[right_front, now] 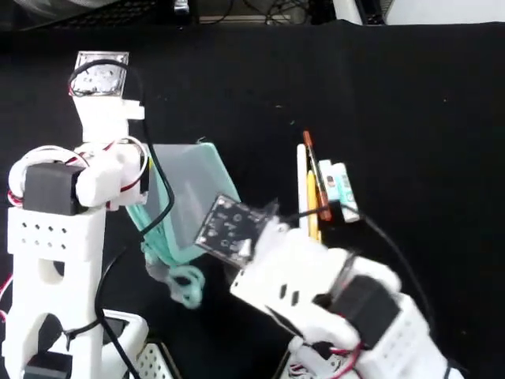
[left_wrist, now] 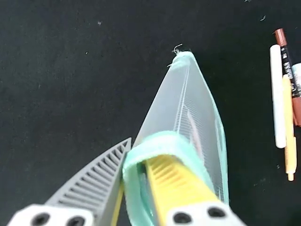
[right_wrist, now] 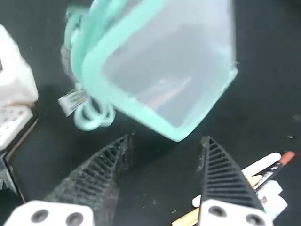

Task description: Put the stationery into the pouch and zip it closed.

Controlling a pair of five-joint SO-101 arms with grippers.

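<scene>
Early stage, nothing clearly loaded yet. Left claw [left_wrist: 141,157] pinches the pouch [right_front: 189,197] rim, propping its mouth off the bench [right_front: 410,118]. Right claw [right_wrist: 165,141] is wide open and empty, near the pouch. Stationery [right_front: 319,185] lies beside the pouch on the bench. Loading and zipping remain.

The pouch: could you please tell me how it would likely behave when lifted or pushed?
The pouch looks floppy: its thin translucent wall hangs from the rim pinched by the left gripper. Probably light, with little showing inside. A push would likely crumple or slide it, not tip it.
</scene>
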